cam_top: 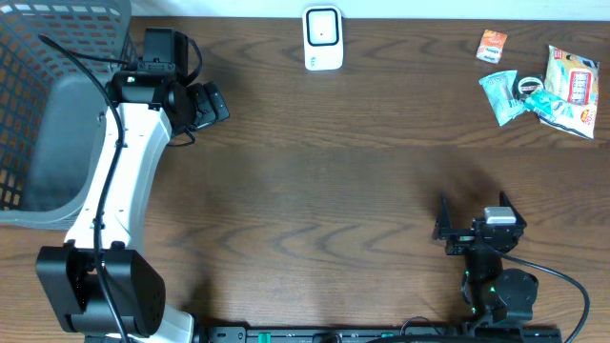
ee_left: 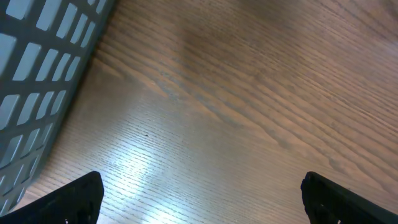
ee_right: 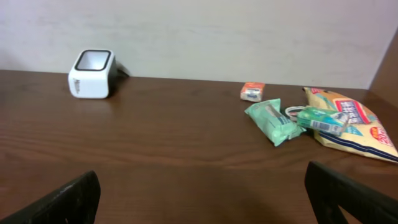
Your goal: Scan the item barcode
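R claw (cam_top: 474, 211) stood wide open w/ nothing between the fingers, hanging over bare tabletop (cam_top: 315, 191) near the front edge. L claw (cam_top: 212, 101) was likewise fully spread and empty, high over the wood just beside the grey basket (cam_top: 29, 57). Neither touched anything.

The items lay well apart from the R claw, at the far right corner: a green packet (cam_top: 499, 93), a small orange packet (cam_top: 492, 44) and a big snack bag (cam_top: 572, 81). The white scanner (cam_top: 323, 38) sat at the far edge, about midway along.

I judged we were at the very first step, w/ no item picked yet. The next move called for the R arm to reach fwd and take one item, prob. the green packet as the nearest. Then it would need to show the barcode to the scanner window.
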Action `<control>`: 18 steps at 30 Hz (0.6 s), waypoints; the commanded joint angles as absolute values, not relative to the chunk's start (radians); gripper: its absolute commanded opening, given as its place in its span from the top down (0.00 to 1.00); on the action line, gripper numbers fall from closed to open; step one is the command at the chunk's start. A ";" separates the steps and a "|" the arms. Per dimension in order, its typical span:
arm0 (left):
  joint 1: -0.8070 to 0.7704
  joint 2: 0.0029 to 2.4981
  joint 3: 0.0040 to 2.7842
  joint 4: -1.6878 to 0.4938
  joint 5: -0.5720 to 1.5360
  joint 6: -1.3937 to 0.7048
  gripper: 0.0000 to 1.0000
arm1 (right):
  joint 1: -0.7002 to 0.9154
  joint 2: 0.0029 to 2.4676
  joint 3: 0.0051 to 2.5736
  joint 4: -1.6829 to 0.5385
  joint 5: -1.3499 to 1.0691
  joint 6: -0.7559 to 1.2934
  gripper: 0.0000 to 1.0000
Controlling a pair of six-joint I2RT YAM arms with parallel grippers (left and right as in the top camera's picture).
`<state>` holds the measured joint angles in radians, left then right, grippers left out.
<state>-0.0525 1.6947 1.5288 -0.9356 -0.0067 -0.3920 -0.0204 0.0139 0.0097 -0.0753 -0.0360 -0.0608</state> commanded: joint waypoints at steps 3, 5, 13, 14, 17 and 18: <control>-0.049 1.699 1.533 -0.938 -0.020 -0.386 0.00 | 0.002 0.005 0.006 -0.081 -0.009 -0.041 0.01; -0.049 1.699 1.533 -0.938 -0.020 -0.385 0.00 | 0.002 0.005 0.006 -0.081 -0.005 -0.022 0.01; -0.049 1.699 1.533 -0.938 -0.020 -0.386 0.00 | 0.026 0.005 0.006 -0.079 0.021 -0.004 0.01; -0.049 1.699 1.533 -0.938 -0.020 -0.386 0.00 | 0.032 0.005 0.006 -0.079 0.022 -0.004 0.01; -0.049 1.699 1.533 -0.938 -0.020 -0.385 0.00 | 0.042 0.005 0.006 -0.080 0.021 -0.004 0.01; -0.049 1.699 1.533 -0.938 -0.020 -0.386 0.00 | 0.042 0.005 0.006 -0.080 0.021 -0.004 0.01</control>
<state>-0.0525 1.6947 1.5288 -0.9356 -0.0067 -0.3916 0.0307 0.0135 0.0097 -0.0765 -0.0017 -0.0227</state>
